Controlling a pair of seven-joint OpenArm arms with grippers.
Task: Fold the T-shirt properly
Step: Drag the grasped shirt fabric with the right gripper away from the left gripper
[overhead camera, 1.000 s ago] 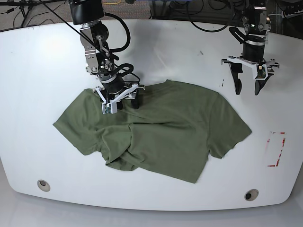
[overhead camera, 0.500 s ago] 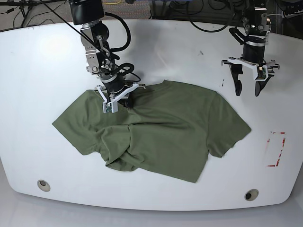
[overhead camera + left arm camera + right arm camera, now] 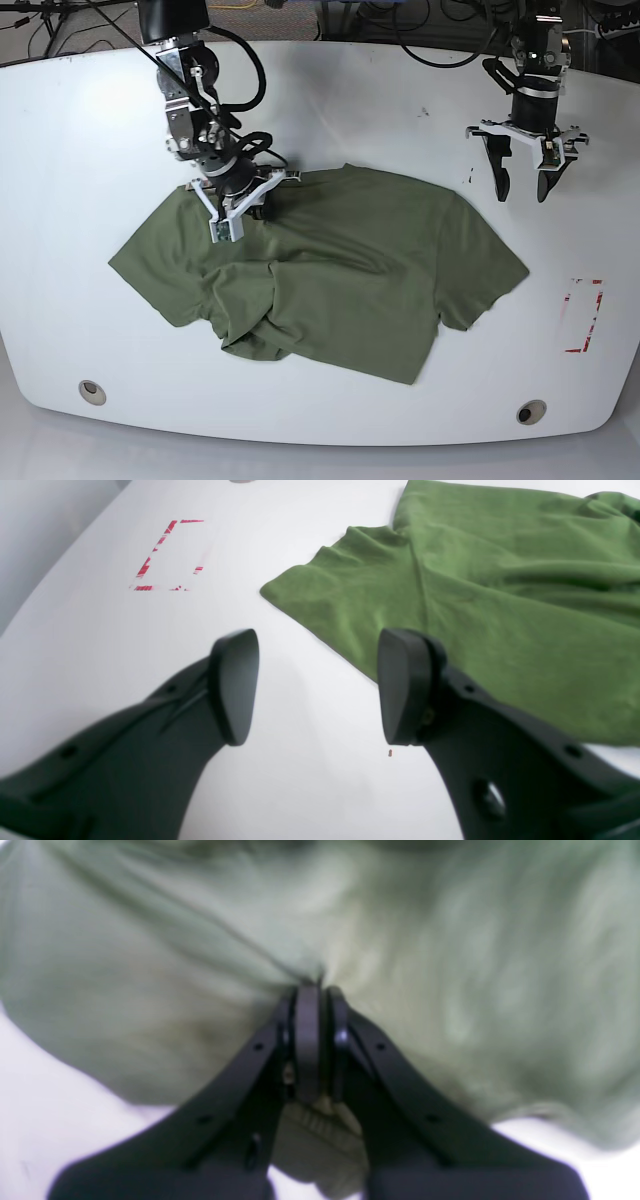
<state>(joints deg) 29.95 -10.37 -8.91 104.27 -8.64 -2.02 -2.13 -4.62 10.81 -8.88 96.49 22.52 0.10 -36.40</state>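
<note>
One broad white counter (image 3: 400, 110) with rounded corners carries everything, and most of its surface is bare, so there is wide room to swing cloth toward the far side and toward both ends. Spread across its middle lies the plain olive-green short-sleeved cotton T-shirt (image 3: 370, 270), rumpled, with one lower corner bunched over itself near the front edge. It looks light, limp and not slippery; it should drape and drag rather than hold shape, so a pinch at collar, shoulder seams or hem corners seems the best hold. The right tool (image 3: 243, 196) has its jaws pressed together, pinching a fold of cloth at the shirt's far edge by the neck, the fabric puckering into the grip in the wrist view. The left tool (image 3: 524, 176) hangs spread wide and empty above bare counter, just beyond the nearer sleeve. A small red-marked rectangle (image 3: 583, 315) sits near the counter's end, apart from the shirt. The front hem lies near the counter's front edge.
</note>
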